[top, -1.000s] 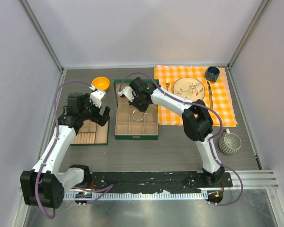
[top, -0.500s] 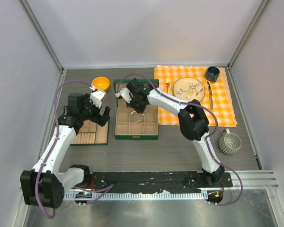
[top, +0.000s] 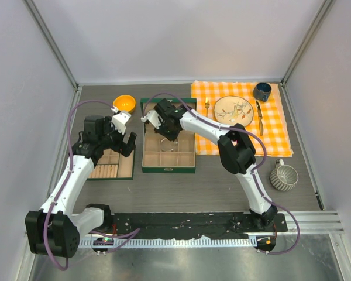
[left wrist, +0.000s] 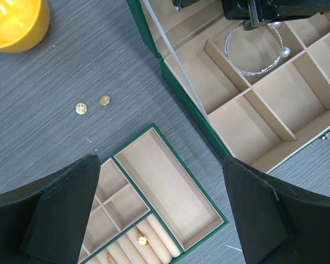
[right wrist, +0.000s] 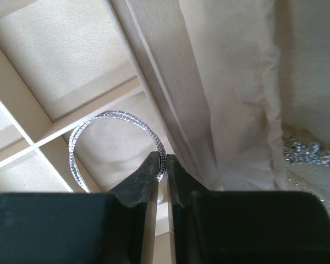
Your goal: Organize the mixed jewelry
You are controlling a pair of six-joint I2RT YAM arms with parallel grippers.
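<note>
Grey wood-grain counter (top: 210, 175) carries a green box (top: 167, 170) with beige compartments. There the right fingers (right wrist: 146, 179) are pinched together on the rim of the silver bangle (right wrist: 114, 114), its loop extending left of their tips over one compartment. The left fingers (left wrist: 60, 214) are spread wide and empty; two gold studs (left wrist: 81, 108) lie on the counter ahead, between them.

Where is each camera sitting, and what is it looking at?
Top external: high behind, looking down at the grey table; both arms show.
Left wrist: looks down past the open left gripper at a beige-lined green tray.
Right wrist: close behind the right gripper, shut on the thin silver bangle.
Both wrist views share that bangle.
</note>
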